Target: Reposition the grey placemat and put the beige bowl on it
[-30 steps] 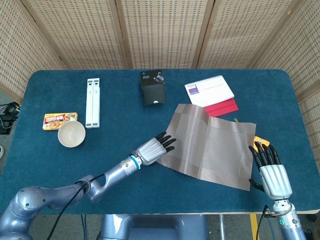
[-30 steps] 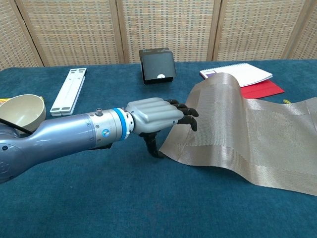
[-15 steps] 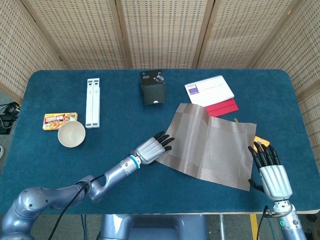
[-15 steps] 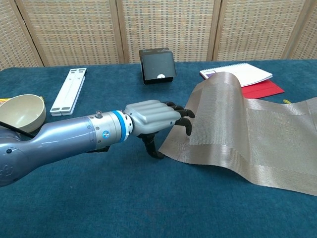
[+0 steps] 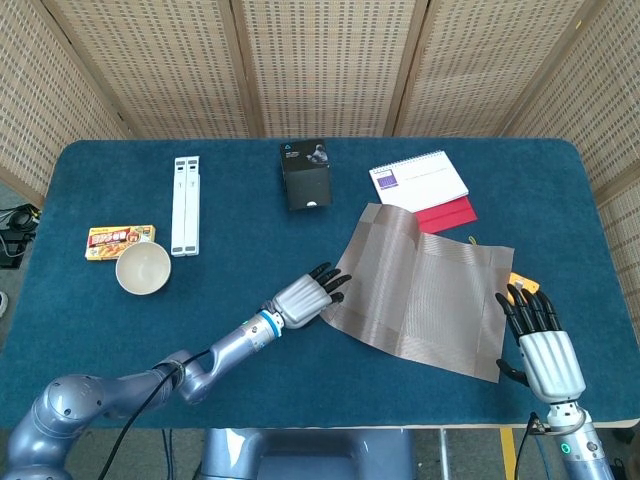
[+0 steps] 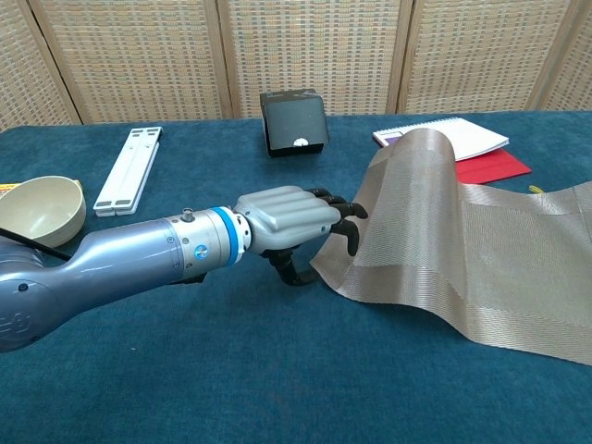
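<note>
The grey placemat (image 5: 420,290) (image 6: 462,236) lies right of centre on the blue table, and its far left corner curls upward. My left hand (image 5: 305,295) (image 6: 287,220) is at the mat's left edge. Its fingertips (image 6: 350,227) hook over that edge and the thumb curls underneath by the near corner, pinching the mat. The beige bowl (image 5: 143,267) (image 6: 37,208) stands upright and empty at the left, well away from the mat. My right hand (image 5: 540,345) hovers at the front right beside the mat's near right corner, with its fingers spread and nothing in them.
A black box (image 5: 305,175) stands at the back centre. A white notebook (image 5: 418,182) lies over a red folder (image 5: 445,213) behind the mat. A white folded stand (image 5: 185,205) and a food packet (image 5: 120,241) lie near the bowl. A small orange item (image 5: 523,283) lies beyond the right fingertips.
The mat's left edge has shifted slightly to the right and its curled corner stands a little higher. Both hands have barely moved.
</note>
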Robot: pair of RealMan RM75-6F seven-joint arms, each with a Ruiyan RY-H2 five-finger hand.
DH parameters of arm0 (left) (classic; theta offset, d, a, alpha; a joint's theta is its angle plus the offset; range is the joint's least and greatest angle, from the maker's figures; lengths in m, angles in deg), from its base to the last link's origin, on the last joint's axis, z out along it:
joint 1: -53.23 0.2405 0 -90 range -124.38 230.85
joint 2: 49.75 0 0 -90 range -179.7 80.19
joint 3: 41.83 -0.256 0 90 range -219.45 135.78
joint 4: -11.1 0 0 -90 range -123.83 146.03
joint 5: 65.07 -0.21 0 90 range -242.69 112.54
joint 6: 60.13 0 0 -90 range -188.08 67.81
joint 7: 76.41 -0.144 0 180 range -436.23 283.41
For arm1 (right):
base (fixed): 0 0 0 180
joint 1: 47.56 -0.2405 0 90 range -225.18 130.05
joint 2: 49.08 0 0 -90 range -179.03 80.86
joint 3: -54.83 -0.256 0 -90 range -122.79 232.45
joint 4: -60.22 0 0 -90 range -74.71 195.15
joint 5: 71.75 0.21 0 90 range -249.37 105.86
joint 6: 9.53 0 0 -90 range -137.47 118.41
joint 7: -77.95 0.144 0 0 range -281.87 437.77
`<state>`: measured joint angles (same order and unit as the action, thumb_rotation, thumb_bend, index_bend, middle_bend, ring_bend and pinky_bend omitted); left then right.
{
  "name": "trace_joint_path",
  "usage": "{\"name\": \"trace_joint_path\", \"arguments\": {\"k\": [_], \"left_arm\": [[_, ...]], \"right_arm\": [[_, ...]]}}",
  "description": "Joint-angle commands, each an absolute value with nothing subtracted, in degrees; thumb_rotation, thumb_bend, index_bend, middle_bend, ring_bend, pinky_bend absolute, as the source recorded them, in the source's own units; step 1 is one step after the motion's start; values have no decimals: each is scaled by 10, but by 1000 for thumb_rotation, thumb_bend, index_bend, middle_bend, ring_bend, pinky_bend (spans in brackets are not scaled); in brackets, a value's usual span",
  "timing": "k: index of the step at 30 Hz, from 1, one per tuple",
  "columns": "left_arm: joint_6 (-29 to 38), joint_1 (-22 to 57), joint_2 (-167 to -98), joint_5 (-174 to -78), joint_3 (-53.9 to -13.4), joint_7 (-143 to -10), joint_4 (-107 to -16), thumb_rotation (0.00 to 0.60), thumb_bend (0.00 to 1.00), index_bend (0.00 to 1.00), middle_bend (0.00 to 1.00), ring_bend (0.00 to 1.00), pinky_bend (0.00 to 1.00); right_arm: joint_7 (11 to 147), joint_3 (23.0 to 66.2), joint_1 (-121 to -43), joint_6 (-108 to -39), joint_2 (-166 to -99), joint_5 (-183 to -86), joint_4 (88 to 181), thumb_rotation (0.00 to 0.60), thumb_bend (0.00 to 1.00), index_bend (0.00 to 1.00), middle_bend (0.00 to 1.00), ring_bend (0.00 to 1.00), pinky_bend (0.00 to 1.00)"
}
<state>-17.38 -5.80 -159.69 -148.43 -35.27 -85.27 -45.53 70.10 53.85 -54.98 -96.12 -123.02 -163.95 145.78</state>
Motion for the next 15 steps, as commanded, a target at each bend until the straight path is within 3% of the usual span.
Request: {"name": "trace_joint_path", "arguments": {"k": [1,15], "left_arm": [[-175,-58,-1598,-1482,-353,-854,-455,600,451,286,0,0,0],[-182,-59,-1611,-1461,-345,-865,-439,600,462,362,0,0,0]], "right_arm": [[701,538,-550,-962,-1230,-1640,1458,600,0,0,0,0,0],[707,538,-547,-966,-1227,-1648,1461,600,0,0,0,0,0]]}}
